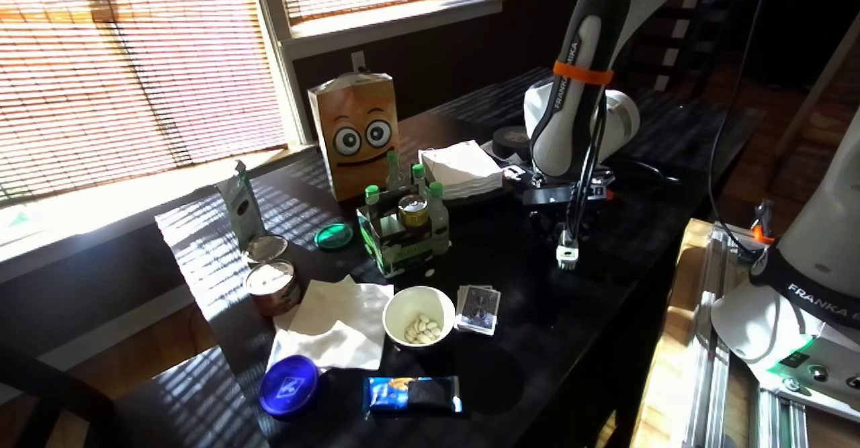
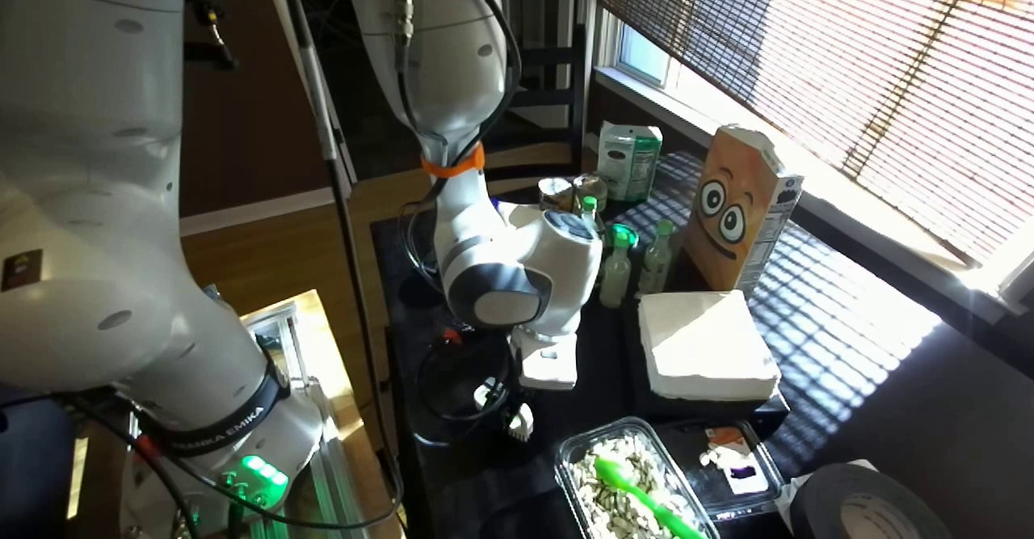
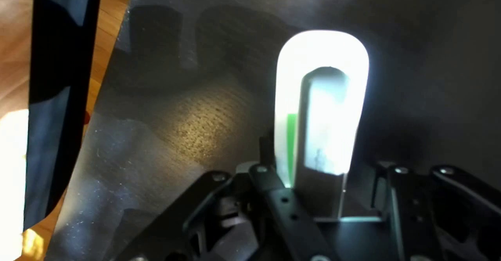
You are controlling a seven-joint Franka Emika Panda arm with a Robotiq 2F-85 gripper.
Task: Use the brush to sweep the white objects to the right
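The white brush (image 1: 568, 254) hangs bristles down from my gripper (image 1: 563, 223) over the dark table in an exterior view; its bristle end also shows in an exterior view (image 2: 521, 423). In the wrist view the brush (image 3: 323, 49) is white with a green strip and lies between the fingers of my gripper (image 3: 332, 175), which looks shut on it. One small white piece (image 1: 430, 273) lies on the table by the bottle carrier. Several white pieces (image 1: 423, 329) lie in a pale cup (image 1: 396, 303). No loose white pieces show in the wrist view.
A carrier (image 1: 403, 253) with green-capped bottles, a card deck (image 1: 478, 309), a paper stack (image 1: 463, 172), a carton (image 1: 356, 136), a can (image 1: 274, 293) and a blue lid (image 1: 289, 386) stand around. A clear tub (image 2: 569, 450) of pale seeds holds a green spoon (image 2: 646, 498).
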